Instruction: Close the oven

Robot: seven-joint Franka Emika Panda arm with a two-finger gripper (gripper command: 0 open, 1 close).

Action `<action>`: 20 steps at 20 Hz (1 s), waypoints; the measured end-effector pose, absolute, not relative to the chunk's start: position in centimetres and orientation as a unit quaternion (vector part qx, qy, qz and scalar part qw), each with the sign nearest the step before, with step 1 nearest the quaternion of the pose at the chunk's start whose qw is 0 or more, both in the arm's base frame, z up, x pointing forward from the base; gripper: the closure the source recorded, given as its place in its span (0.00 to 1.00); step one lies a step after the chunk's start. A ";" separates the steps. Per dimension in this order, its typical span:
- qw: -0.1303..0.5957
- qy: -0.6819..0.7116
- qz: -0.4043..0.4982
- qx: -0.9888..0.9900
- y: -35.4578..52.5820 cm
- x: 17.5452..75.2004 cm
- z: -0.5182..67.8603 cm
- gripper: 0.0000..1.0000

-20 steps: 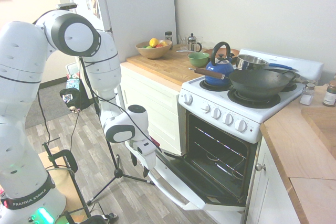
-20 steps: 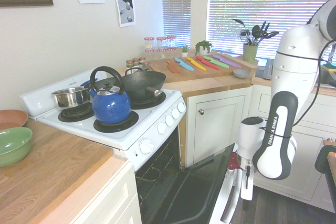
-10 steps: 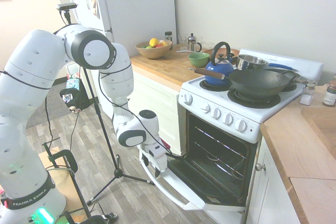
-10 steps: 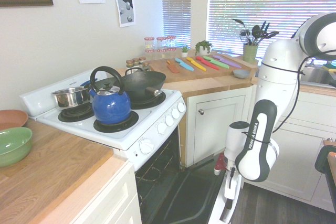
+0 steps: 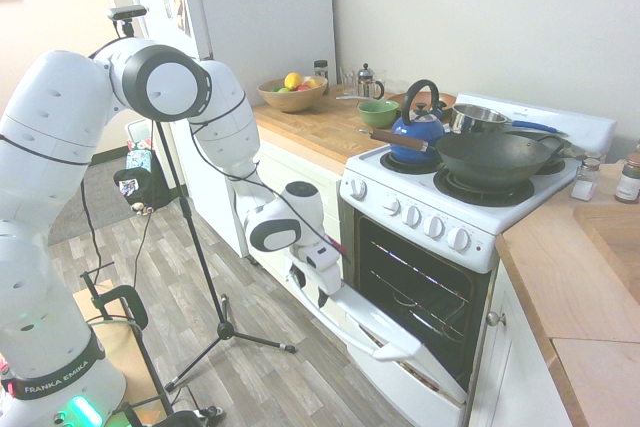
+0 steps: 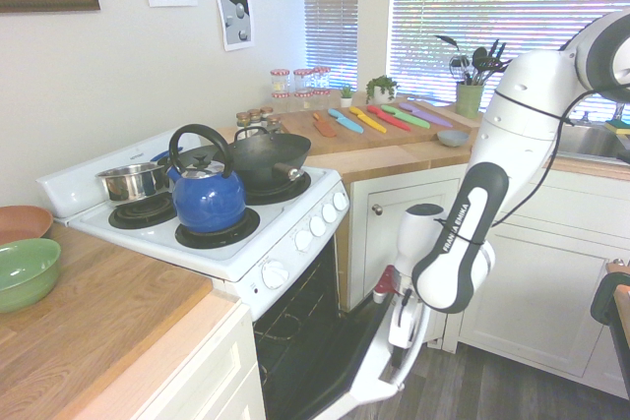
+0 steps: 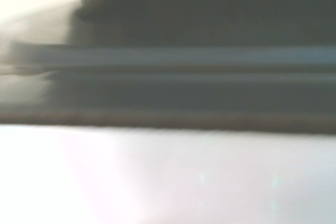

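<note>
We see a white oven (image 5: 480, 177) against the wall, between two wooden counters, its door (image 5: 392, 325) part-way open and slanting outward from the dark cavity (image 5: 415, 282), where wire racks (image 5: 420, 305) show. A white arm (image 5: 240, 142) reaches down to the door, and its gripper (image 5: 310, 287) is at the top edge, by the white bar handle (image 5: 335, 327). The gripper is open and does not grip the handle. Close up, in the wrist view, we get only a blurred dark band above a pale one

On the stovetop we find a blue kettle (image 6: 209, 199) on a front burner, a steel pot (image 6: 134, 182) behind it and a dark wok (image 5: 492, 159) beside the kettle. A row of round white knobs (image 5: 411, 215) runs along the oven's front. On one counter sit a green bowl (image 5: 378, 113) and a bowl of fruit (image 5: 293, 99); on the other, several colourful knives (image 6: 369, 120) lie side by side
</note>
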State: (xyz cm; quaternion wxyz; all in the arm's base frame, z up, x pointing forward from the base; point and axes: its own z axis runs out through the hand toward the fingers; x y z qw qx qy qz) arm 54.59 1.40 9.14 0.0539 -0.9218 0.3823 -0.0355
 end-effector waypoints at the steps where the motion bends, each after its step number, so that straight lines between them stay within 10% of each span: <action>1: 0.052 0.385 -0.037 -0.921 1.8 55.3 9.1 0.00; 12: 0.050 0.370 -0.085 -0.924 4.7 66.0 14.9 0.00; 20: 0.023 0.384 -0.078 -0.920 -4.3 61.4 22.9 0.00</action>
